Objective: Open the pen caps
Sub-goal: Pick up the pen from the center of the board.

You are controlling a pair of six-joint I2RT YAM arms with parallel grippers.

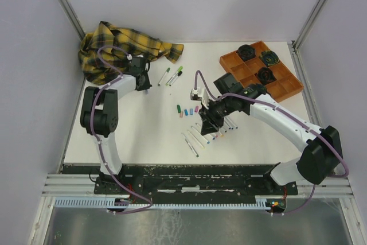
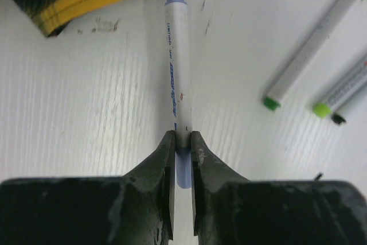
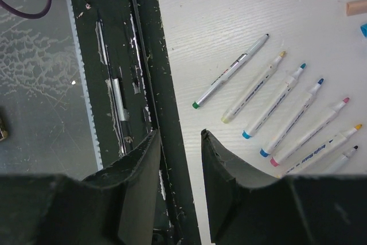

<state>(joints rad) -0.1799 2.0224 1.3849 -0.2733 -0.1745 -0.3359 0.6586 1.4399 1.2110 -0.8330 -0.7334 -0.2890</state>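
Note:
My left gripper [image 2: 183, 137] is shut on a white pen [image 2: 176, 67] just above the table, pinching it where the barrel meets its blue cap [image 2: 183, 167]. The cap sits between the fingers. From above, this gripper [image 1: 143, 85] is at the back left, beside the plaid cloth. Two capped green pens [image 2: 312, 44] lie to its right. A few loose pen caps [image 1: 183, 112] lie mid-table. My right gripper [image 3: 180, 136] is open and holds nothing. It hangs over a row of uncapped pens [image 3: 272, 101].
A yellow plaid cloth [image 1: 120, 47] is heaped at the back left. An orange tray [image 1: 281, 87] with dark round objects stands at the back right. A black mounting rail [image 3: 146, 55] runs along the table's near edge. A peach-coloured cap [image 3: 355, 7] lies beyond the pen row.

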